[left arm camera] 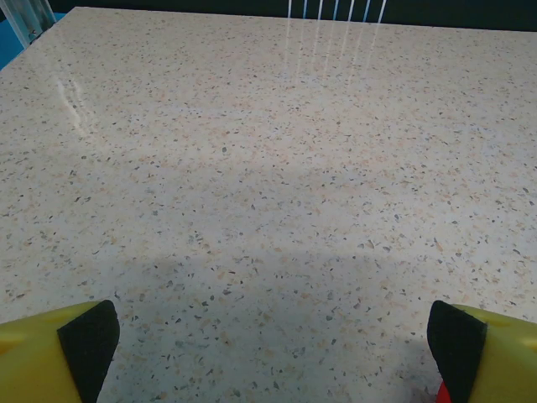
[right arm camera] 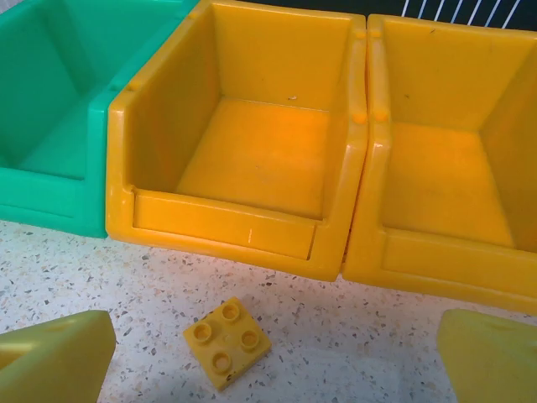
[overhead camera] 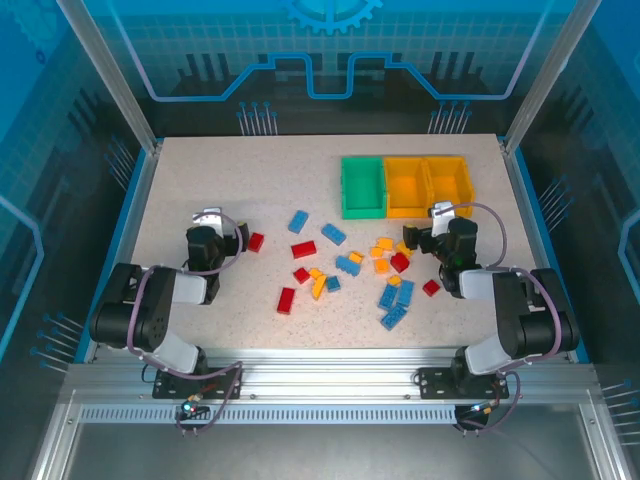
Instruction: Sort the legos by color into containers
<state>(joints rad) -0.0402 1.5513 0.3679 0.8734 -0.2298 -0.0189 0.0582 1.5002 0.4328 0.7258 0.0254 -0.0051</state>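
Top view, legos: you have the legos (overhead camera: 347, 265) scattered across the middle of the table (overhead camera: 200, 170), in red, blue and orange-yellow.
Top view, containers: the green bin (overhead camera: 362, 190), middle orange bin (overhead camera: 406, 188) and right orange bin (overhead camera: 448, 182) stand joined in a row at the far right.
Top view, grippers: your left gripper (overhead camera: 213, 236) sits just beside a red lego (overhead camera: 255, 241); your right gripper (overhead camera: 432, 238) faces the orange bins.
Left wrist: your fingers (left arm camera: 50, 357) are spread wide over bare table, holding nothing.
Right wrist: your fingers (right arm camera: 54, 357) are spread wide and hold nothing. A yellow lego (right arm camera: 226, 342) lies studs-up on the table ahead of them, near the middle orange bin (right arm camera: 252, 151) but apart from it.
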